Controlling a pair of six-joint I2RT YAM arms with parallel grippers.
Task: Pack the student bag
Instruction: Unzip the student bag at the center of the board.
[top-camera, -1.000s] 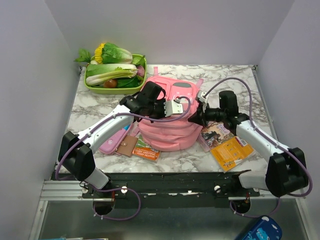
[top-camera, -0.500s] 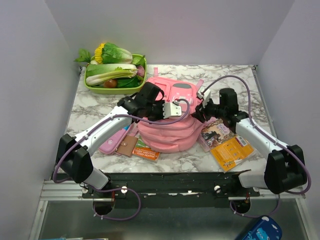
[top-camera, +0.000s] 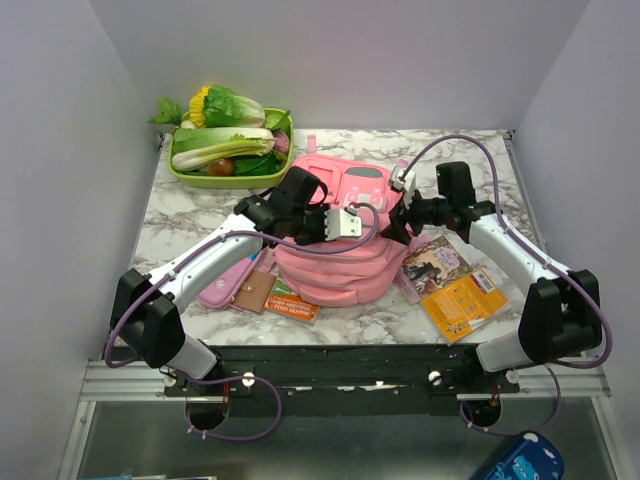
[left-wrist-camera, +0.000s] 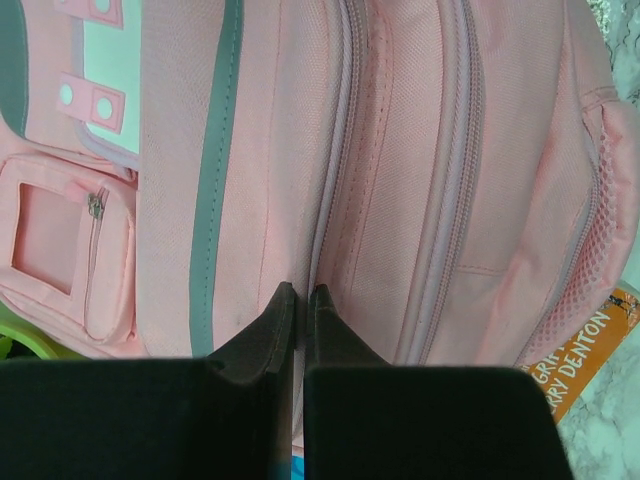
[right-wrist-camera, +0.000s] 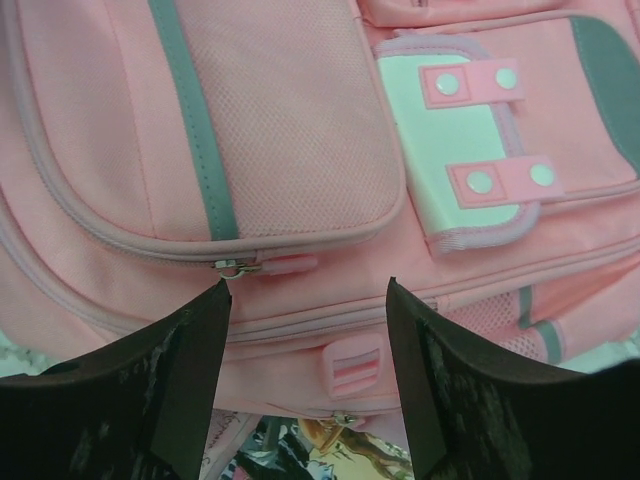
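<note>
The student bag (top-camera: 335, 262), a big pink backpack with zip pockets, lies in the middle of the marble table. My left gripper (top-camera: 345, 222) hovers over its top and is shut. In the left wrist view its tips (left-wrist-camera: 300, 292) press on a zip seam of the bag (left-wrist-camera: 400, 180); a thin fold of the seam shows between them. My right gripper (top-camera: 400, 216) is at the bag's right side. It stands open (right-wrist-camera: 305, 300) over the bag (right-wrist-camera: 290, 120), with a pink zip tab (right-wrist-camera: 355, 365) below the gap and a second zip pull (right-wrist-camera: 275, 265) just beyond the left finger (right-wrist-camera: 190, 340).
A green tray (top-camera: 200, 181) of vegetables stands at the back left. Booklets (top-camera: 455, 285) lie right of the bag. A pink pencil case (top-camera: 225, 285), a brown wallet and an orange book lie to its left. White walls close in on both sides.
My right gripper has gone from shut to open and drawn slightly back and to the right from the bag. The left gripper has stayed shut in about the same place.
</note>
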